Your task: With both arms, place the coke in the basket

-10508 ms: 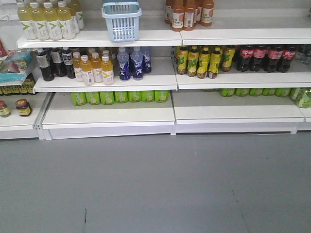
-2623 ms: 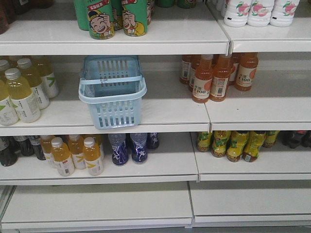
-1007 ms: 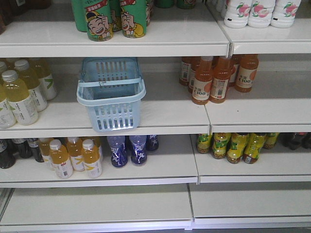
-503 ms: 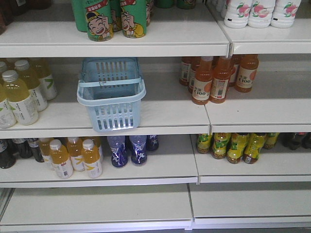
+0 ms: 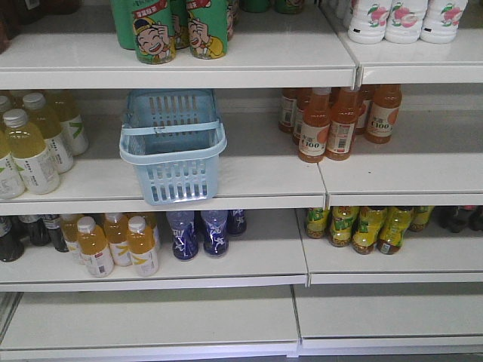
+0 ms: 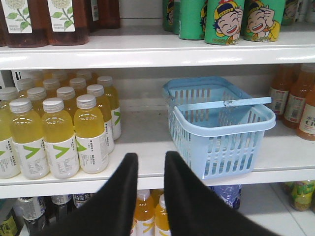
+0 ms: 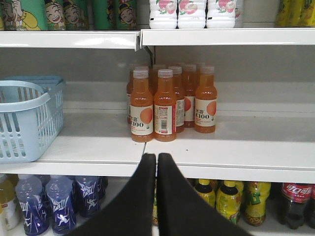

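The light blue slotted plastic basket [image 6: 231,147] sits ahead-right of my slightly parted black left gripper [image 6: 150,157]. My right gripper [image 7: 156,156], pressed together, is farther. I see coke.

White shelf [image 5: 264,172] with basket [image 5: 176,179], bottles [image 5: 326,128]

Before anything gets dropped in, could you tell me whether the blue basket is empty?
Empty, as far as shown: the front view looks into the basket and finds only bare slotted walls, no bottle.
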Available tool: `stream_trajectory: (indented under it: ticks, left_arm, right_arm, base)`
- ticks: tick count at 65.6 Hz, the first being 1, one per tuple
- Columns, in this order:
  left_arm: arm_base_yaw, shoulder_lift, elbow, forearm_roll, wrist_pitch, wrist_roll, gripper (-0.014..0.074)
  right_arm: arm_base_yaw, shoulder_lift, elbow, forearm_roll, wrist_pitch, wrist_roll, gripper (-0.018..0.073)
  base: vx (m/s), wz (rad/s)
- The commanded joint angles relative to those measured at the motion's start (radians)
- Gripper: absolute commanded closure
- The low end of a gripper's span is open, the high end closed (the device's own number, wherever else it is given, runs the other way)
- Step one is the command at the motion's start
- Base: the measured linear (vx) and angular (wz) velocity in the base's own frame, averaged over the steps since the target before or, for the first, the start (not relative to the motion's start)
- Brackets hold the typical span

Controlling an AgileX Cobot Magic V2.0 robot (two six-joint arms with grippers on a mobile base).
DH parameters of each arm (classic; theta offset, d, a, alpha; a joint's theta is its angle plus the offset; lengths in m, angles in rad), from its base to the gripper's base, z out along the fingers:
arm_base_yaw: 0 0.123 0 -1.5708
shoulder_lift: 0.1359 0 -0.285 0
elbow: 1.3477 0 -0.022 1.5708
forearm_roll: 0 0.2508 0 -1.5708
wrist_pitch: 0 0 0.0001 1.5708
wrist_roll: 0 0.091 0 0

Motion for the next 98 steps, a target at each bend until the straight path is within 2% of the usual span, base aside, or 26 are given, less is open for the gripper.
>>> stream_trajectory:
  ticks: [1, 14, 24, 29, 35, 38, 45, 51, 60, 72, 87, 98]
  left_arm:
    - [-0.002, 0.012, -0.036, -0.002, -0.054, 0.002, 0.0315]
    - [-0.002, 0.021, -0.036, -0.003, -0.004, 0.055, 0.0172]
    - [-0.002, 0.071, -0.036, -0.015, 0.009, 0.062, 0.0120]
    - [-0.002, 0.096, -0.036, -0.059, 0.005, 0.062, 0.0112]
    - [-0.002, 0.134, -0.036, -0.193, -0.032, 0.062, 0.0112]
    - [-0.002, 0.154, -0.036, -0.293, -0.059, 0.062, 0.0112]
    - [-0.003, 0.220, -0.038, -0.580, -0.125, 0.062, 0.0114]
    - [-0.003, 0.298, -0.068, -0.748, -0.127, 0.087, 0.0114]
    - [-0.003, 0.456, -0.179, -0.905, -0.074, 0.131, 0.0114]
    - [-0.003, 0.683, -0.350, -1.075, 0.023, 0.131, 0.0115]
    - [-0.003, 0.966, -0.551, -1.353, 0.187, 0.139, 0.0115]
    - [-0.036, 1.118, -0.656, -1.562, 0.239, 0.286, 0.0115]
  right_arm:
    - [-0.004, -0.015, 0.011, -0.005, -0.071, -0.001, 0.0568]
    - [-0.004, -0.015, 0.011, -0.005, -0.071, -0.001, 0.0568]
    - [-0.004, -0.015, 0.011, -0.005, -0.071, -0.001, 0.0568]
    - [-0.004, -0.015, 0.011, -0.005, -0.071, -0.001, 0.0568]
    - [-0.004, -0.015, 0.011, -0.005, -0.071, -0.001, 0.0568]
    - [-0.004, -0.015, 0.011, -0.005, -0.071, -0.001, 0.0568]
    - [-0.004, -0.015, 0.011, -0.005, -0.071, -0.001, 0.0568]
    - [-0.004, -0.015, 0.011, -0.005, -0.071, -0.001, 0.0568]
    - [-0.004, -0.015, 0.011, -0.005, -0.071, -0.001, 0.0568]
    - [-0.004, -0.015, 0.011, -0.005, -0.071, -0.001, 0.0568]
    - [-0.004, -0.015, 0.011, -0.005, -0.071, -0.001, 0.0568]
    - [-0.004, -0.015, 0.011, -0.005, -0.071, -0.001, 0.0568]
  base:
    - [0.00, 0.00]
    - [0.00, 0.00]
    - [0.00, 0.00]
    - [0.00, 0.00]
    - [0.00, 0.00]
    - [0.00, 0.00]
    - [0.00, 0.00]
    - [0.00, 0.00]
    - [0.00, 0.00]
    - [0.00, 0.00]
    - [0.00, 0.00]
    - [0.00, 0.00]
